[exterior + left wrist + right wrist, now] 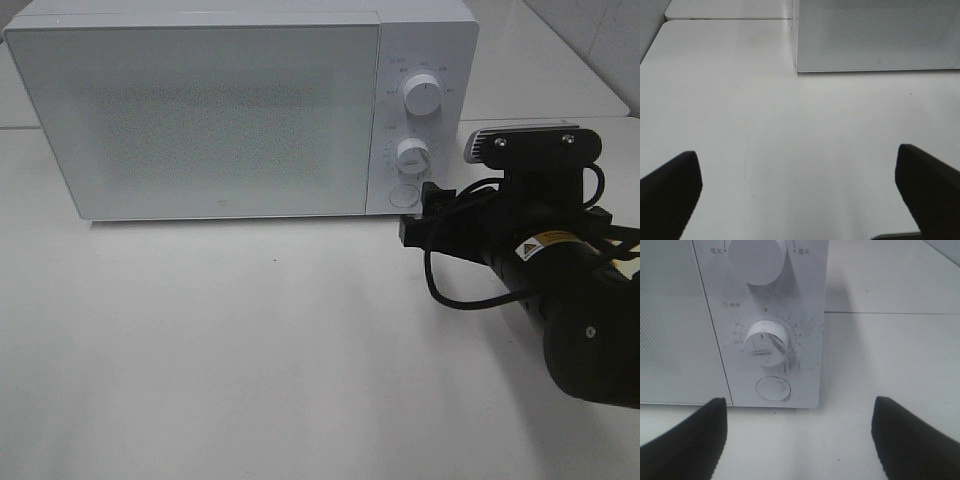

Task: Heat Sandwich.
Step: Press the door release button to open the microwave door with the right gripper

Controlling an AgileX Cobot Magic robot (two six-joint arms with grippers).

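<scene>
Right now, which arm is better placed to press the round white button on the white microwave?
Right. The open right gripper faces the round white button; the left gripper hangs over the table at the microwave's other end.

The right arm (600, 375) is matte black, built of thick, rounded segments, with a small pale screw (591, 331) set in its bulky joint housing. A yellow-and-black warning label (545, 246) bearing a triangle sits on the forearm. A thin black cable (440, 290) hangs in a loose loop beside it, and more black wiring is bundled near the wrist. The wrist camera (530, 144) is a silver-grey bar on a black bracket with two dark screws. The right gripper (799, 440) has broad, plain black fingers (687, 437) with rounded corners. The left gripper (800, 197) has fingers (670, 192) of the same black.
</scene>
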